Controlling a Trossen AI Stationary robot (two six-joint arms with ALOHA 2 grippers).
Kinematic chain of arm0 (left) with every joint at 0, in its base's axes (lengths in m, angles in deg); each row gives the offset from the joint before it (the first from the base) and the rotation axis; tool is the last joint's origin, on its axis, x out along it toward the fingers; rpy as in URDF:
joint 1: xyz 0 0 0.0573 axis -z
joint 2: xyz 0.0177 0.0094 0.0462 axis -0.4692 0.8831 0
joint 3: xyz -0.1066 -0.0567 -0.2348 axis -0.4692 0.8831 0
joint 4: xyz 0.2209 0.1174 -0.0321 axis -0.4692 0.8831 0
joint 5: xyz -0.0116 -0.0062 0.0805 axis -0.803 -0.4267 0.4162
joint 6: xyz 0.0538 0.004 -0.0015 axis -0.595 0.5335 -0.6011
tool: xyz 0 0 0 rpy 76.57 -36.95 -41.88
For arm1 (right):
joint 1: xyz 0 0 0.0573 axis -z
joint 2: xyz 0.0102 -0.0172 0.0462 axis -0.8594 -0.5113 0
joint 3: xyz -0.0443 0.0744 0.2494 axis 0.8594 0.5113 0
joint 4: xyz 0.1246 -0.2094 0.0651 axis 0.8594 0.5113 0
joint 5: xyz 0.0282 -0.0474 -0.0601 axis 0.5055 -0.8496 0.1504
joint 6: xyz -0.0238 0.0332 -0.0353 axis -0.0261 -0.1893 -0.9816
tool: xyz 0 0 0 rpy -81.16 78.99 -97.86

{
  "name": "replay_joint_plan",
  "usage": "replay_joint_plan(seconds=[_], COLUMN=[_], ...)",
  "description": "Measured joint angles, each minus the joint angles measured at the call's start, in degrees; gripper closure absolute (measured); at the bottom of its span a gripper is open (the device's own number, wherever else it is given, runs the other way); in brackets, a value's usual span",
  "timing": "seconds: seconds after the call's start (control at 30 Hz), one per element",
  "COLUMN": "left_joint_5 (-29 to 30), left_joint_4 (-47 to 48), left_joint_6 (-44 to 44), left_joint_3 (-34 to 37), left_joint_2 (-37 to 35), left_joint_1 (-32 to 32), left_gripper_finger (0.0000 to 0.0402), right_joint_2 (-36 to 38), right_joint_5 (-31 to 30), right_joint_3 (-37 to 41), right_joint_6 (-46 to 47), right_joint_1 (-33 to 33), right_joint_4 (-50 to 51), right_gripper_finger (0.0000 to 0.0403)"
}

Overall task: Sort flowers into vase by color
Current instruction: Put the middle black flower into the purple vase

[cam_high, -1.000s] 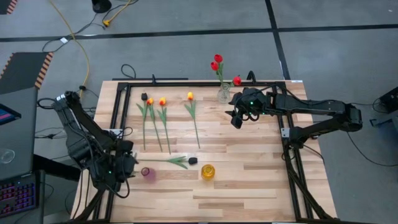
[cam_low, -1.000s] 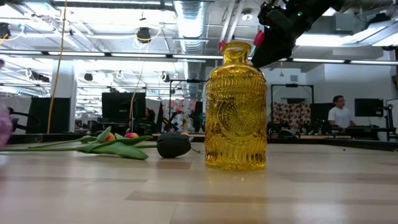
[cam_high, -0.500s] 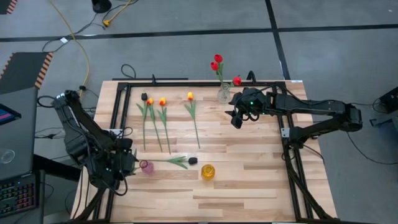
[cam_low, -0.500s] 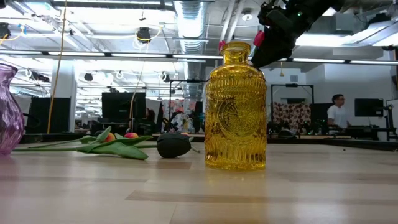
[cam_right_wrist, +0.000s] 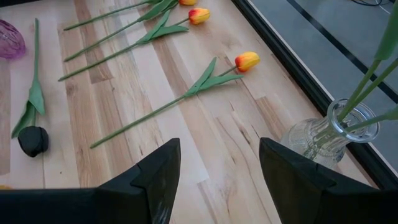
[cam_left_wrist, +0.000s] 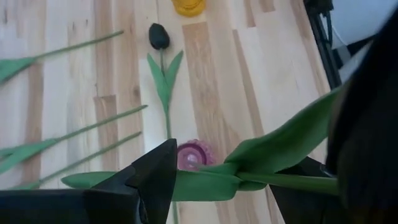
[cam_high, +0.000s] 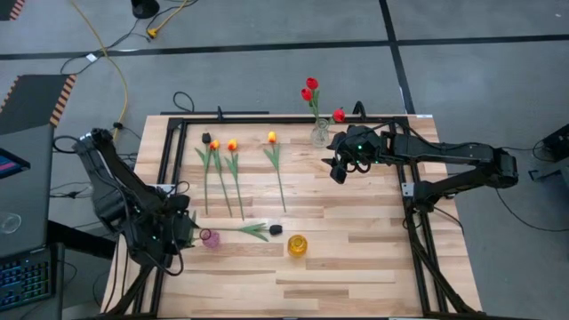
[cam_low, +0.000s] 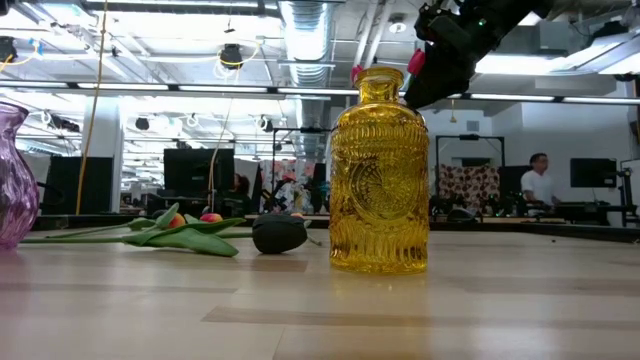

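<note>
My left gripper hangs just left of the small purple vase and is part open around a green-stemmed flower whose head is hidden. One black tulip lies on the table by the purple vase. A second black one and three yellow-orange tulips lie flat farther back. Red tulips stand in a clear vase. My right gripper hovers open beside it. The yellow vase stands near the front. My left gripper has the flower between its two part-open fingers at the leafy part of its stem. The fingers point down and lie across the stem. The flower stands in the purple vase's mouth, one long leaf sticking out sideways.
A black metal frame runs around the table's far and side edges. Bare wood lies to the right of the yellow vase. In the low view the purple vase stands at the left edge. Beyond the table are floor cables and a person at a desk.
My left gripper has moved a little toward the table's far edge, still part open around the flower. The purple vase has slid the same way and has come into the low view from its left edge. The right arm has kept still.
</note>
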Motion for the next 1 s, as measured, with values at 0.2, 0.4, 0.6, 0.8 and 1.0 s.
replay_joint_plan(seconds=[0.2,0.4,0.6,0.8,1.0], left_joint_5=[0.3,2.9,5.5,3.7,8.4], left_joint_4=[2.4,2.2,2.1,1.9,1.9], left_joint_6=[4.2,1.8,2.4,1.7,1.8], left_joint_3=[0.0,0.0,0.0,0.0,0.0], left_joint_2=[-2.1,-2.4,-2.3,-2.3,-2.3], left_joint_1=[-0.3,-2.5,-5.4,-6.2,-6.3], left_gripper_finger=[0.0180,0.0180,0.0180,0.0180,0.0180], right_joint_2=[0.0,0.0,0.0,0.0,0.0], right_joint_5=[0.0,0.0,0.0,0.0,0.0], right_joint_3=[0.0,0.0,0.0,0.0,0.0], right_joint_6=[0.0,0.0,0.0,0.0,0.0], right_joint_1=[0.0,0.0,0.0,0.0,0.0], right_joint_4=[0.0,0.0,0.0,0.0,0.0], right_gripper_finger=[0.0157,0.0157,0.0157,0.0157,0.0157])
